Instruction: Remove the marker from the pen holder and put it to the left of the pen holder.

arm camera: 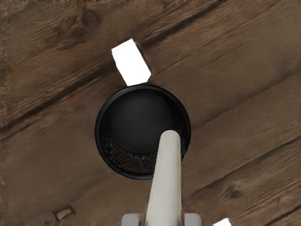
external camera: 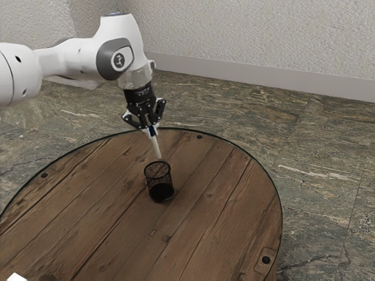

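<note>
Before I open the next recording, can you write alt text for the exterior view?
A black pincer on a white robot arm holds a pale marker, pointing down, just above a black mesh pen holder on a round wooden table. Behind are a stone-patterned floor and pale wall.

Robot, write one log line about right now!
gripper: shut on marker | marker: in air, tip over pen holder | placing: not yet done

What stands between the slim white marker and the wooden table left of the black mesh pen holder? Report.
Nothing visible. The black two-finger tool holds the marker, its lower end seemingly above the pen holder.
</note>
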Available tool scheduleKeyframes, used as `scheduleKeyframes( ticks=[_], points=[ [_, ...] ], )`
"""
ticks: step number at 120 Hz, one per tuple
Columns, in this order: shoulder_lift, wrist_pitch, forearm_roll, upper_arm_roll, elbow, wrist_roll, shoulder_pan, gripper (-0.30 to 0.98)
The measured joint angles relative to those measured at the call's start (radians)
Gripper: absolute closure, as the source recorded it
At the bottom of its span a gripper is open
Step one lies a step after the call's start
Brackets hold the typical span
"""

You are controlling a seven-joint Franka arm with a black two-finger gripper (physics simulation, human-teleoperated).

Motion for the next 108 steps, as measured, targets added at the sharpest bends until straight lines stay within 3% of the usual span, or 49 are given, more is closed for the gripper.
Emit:
scheduleKeyframes(
  ticks=[20,60,108],
  points=[
    [0.005,-0.113,0.042,0.057,-0.013,-0.028,0.007,0.78],
    [0.071,-0.242,0.133,0.075,-0.141,-0.069,0.060,0.77],
    [0.080,-0.351,0.168,0.118,-0.263,-0.125,0.073,0.75]
  ],
)
